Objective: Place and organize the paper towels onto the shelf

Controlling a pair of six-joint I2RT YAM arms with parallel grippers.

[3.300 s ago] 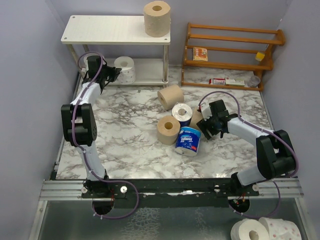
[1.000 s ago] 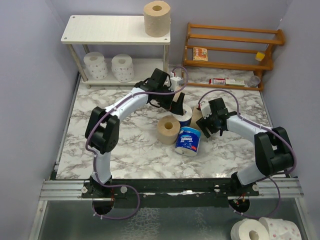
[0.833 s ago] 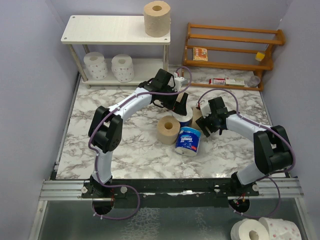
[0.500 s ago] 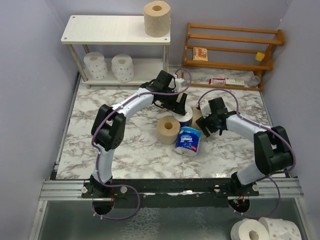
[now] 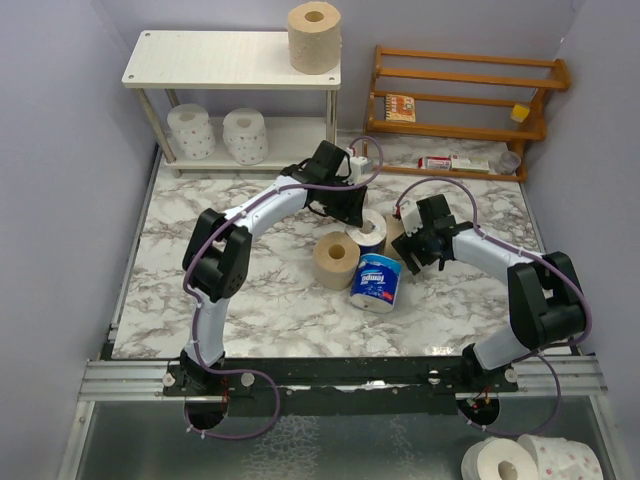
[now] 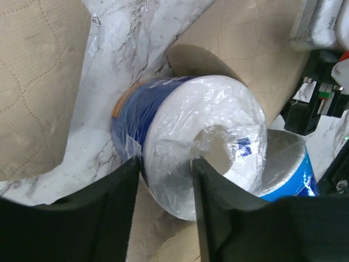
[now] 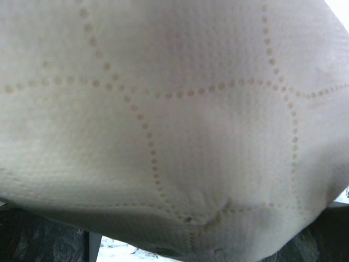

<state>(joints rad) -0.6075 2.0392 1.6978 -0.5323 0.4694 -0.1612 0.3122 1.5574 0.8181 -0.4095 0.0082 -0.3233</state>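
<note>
The white shelf (image 5: 220, 58) holds one tan roll (image 5: 314, 38) on top and two pink-dotted white rolls (image 5: 190, 130) on its lower board. My left gripper (image 5: 352, 212) is down on an upright blue-wrapped roll (image 5: 370, 230). In the left wrist view its fingers (image 6: 109, 213) pinch that roll's wall (image 6: 180, 125), one finger outside and one at the core. My right gripper (image 5: 418, 243) is against a tan roll (image 5: 393, 236) that fills the right wrist view (image 7: 174, 109), hiding the fingertips. Another tan roll (image 5: 337, 260) and a lying blue-wrapped roll (image 5: 378, 280) sit close by.
A further tan roll (image 6: 38, 82) lies just beyond the left gripper. The orange-brown wooden rack (image 5: 465, 105) with small items stands at the back right. Two white rolls (image 5: 520, 460) lie below the table's front right corner. Purple walls enclose the marble table (image 5: 240, 290).
My left arm swung from the shelf's lower board, where a second pink-dotted roll now stands, over to the cluster and came down on the upright blue-wrapped roll. The right arm has barely moved.
</note>
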